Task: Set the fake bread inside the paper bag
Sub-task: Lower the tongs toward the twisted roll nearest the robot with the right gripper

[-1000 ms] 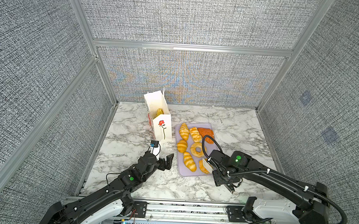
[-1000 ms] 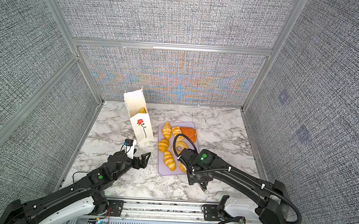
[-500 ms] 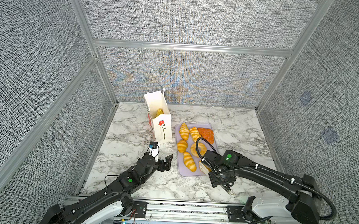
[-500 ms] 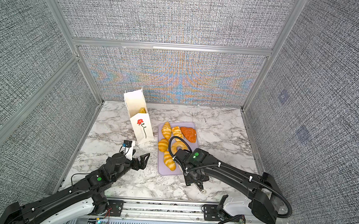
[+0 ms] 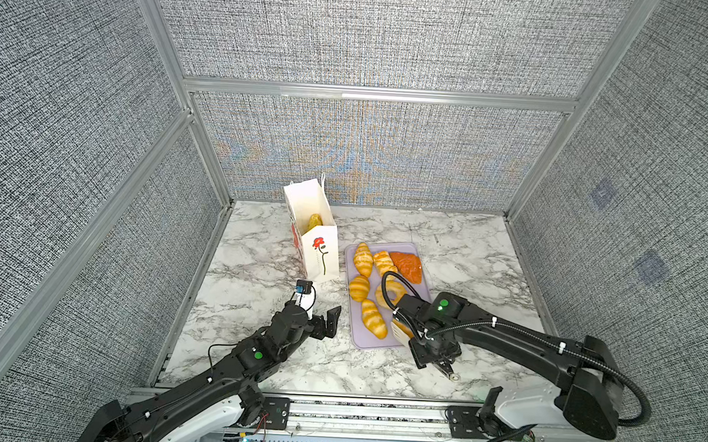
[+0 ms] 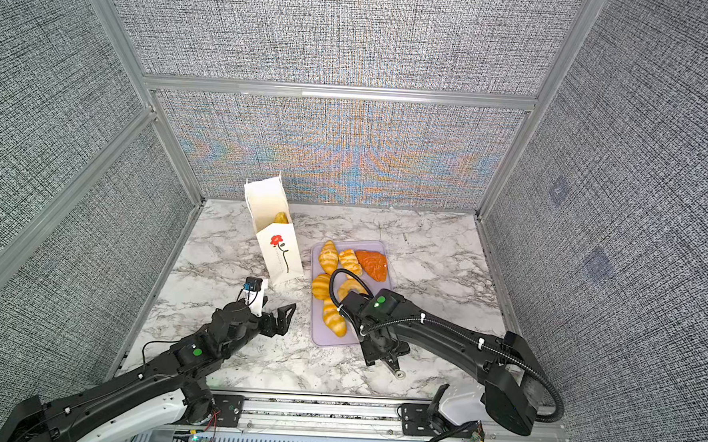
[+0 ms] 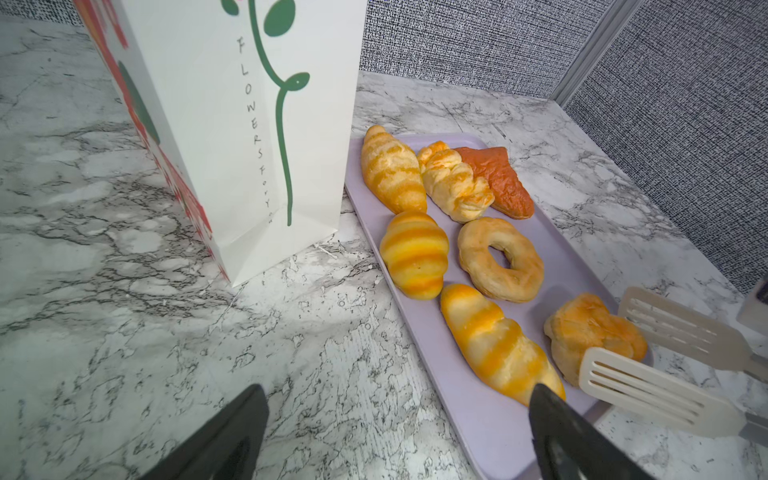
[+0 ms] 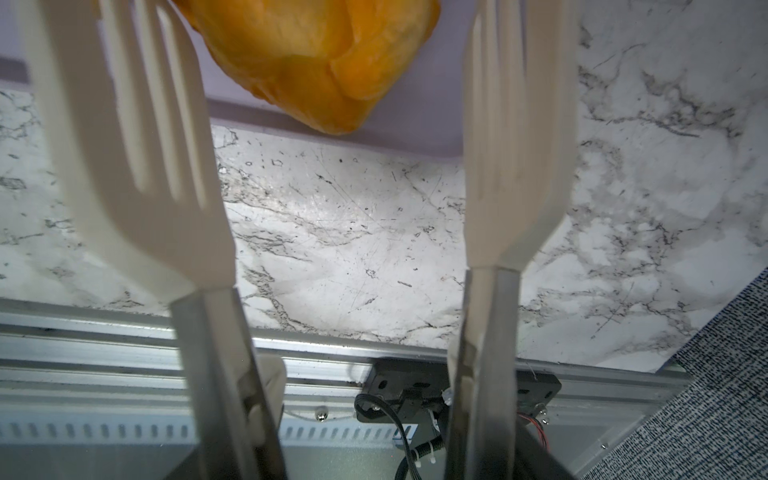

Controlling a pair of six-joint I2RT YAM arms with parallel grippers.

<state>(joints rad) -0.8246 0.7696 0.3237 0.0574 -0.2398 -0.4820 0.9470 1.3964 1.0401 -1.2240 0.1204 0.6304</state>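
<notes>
The white paper bag [image 5: 317,245] with a red rose stands upright at the back left, one yellow fake bread [image 5: 315,222] inside. On the lavender tray [image 5: 354,338] lie striped croissants [image 7: 415,253], a ring doughnut [image 7: 500,259], a dark triangular pastry [image 7: 498,178] and an orange bun [image 7: 590,328]. My right gripper [image 8: 311,41] carries two white slotted blades [image 7: 648,386]. It is open, a blade on either side of the bun at the tray's near right corner. My left gripper [image 7: 397,395] hangs open and empty over the marble, left of the tray.
The marble table [image 5: 258,267] is walled by grey fabric panels [image 5: 368,148] at the back and both sides. An aluminium rail [image 5: 355,409] runs along the near edge. The bag stands just left of the tray's far corner.
My right arm has shifted slightly left over the tray, bringing its blades round the orange bun. The left arm has stayed put.
</notes>
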